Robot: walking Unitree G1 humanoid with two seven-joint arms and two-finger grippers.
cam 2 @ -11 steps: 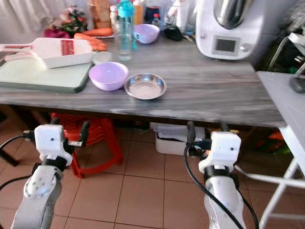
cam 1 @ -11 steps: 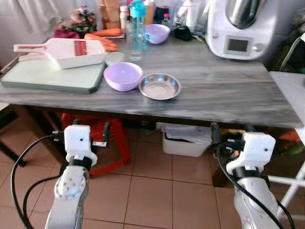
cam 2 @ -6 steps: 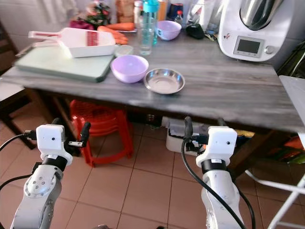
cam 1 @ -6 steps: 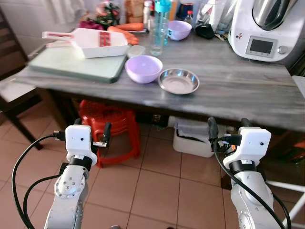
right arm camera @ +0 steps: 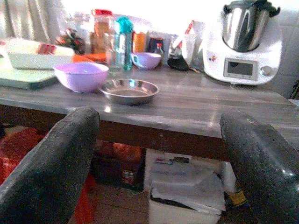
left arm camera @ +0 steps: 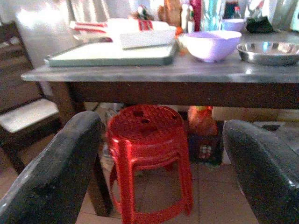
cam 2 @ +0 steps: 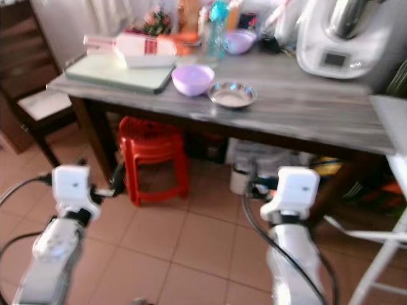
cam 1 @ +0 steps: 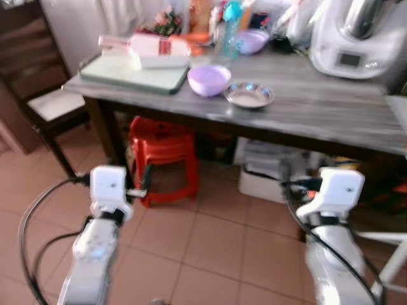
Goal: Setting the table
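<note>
Now the robot stands farther back from the surface (cam 1: 331, 114); both the left gripper (left arm camera: 154, 186) and right gripper (right arm camera: 159, 186) hang apart, empty. The purple bowl (cam 1: 209, 79) and steel dish (cam 1: 248, 94) wait near its front edge, out of reach.

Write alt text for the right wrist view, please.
Between the open right gripper's two black fingers, a grey table holds a steel dish beside a lilac bowl, with a white kitchen machine behind.
</note>
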